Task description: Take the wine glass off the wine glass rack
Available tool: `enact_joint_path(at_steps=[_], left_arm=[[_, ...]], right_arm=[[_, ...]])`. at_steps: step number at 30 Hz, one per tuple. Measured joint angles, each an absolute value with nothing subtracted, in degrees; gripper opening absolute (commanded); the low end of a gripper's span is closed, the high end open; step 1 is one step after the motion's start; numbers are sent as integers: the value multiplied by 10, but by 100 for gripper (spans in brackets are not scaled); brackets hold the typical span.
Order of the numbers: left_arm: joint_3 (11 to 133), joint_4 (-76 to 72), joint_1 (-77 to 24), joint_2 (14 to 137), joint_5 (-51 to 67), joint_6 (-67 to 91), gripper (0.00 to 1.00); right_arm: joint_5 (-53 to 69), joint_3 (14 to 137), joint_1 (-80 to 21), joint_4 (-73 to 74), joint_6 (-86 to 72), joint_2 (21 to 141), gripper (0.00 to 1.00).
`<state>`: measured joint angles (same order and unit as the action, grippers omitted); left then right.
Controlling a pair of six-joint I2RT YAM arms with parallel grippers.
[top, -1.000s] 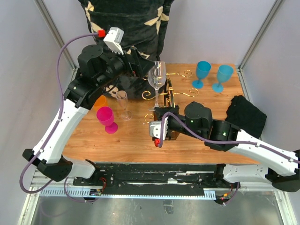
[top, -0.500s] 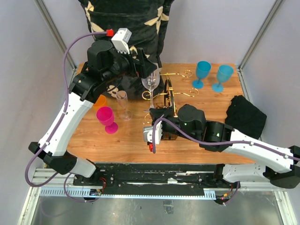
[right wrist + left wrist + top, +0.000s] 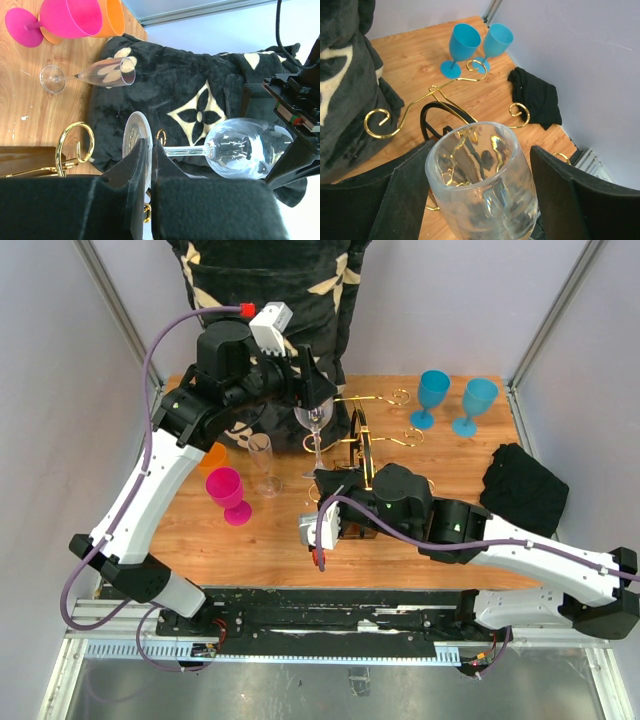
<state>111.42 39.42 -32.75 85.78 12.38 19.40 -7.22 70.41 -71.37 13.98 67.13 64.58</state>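
The wine glass (image 3: 315,418) stands upright a little above the centre of the overhead view. It is in front of the dark blanket (image 3: 270,280) and just left of the rack (image 3: 360,440), whose gold wire arms spread out to its right.

The left jaws stand wide on either side of the bowl. The left wrist view shows a gap on at least one side, so they bracket the bowl rather than grip it. The right jaws are pressed together at the bottom of the glass. In the right wrist view they seem to pinch the rim of the foot, though the dark pads hide the contact itself. I cannot tell whether the foot is fully clear of the nearest gold scroll.

The glass looks thin, stiff, light and slick, and it will chip or crack rather than bend. Held only by the edge of its foot it is top-heavy and likely to tip. The surer hold, I judge, is around the widest part of the bowl, closed gently, or on the stem just under it. A hard squeeze or a knock against the wire or the worktop (image 3: 280,530) is the main danger.
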Motion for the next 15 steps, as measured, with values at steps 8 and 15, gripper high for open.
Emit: enact_joint_path(at_steps=[8,15], left_arm=[[1117,396,-331,858,126,197,56],[1119,396,-331,858,118,198,57]], right_arm=[[-91,697,-714,135,680,649,10],[-106,684,-715,95,692,649,51]])
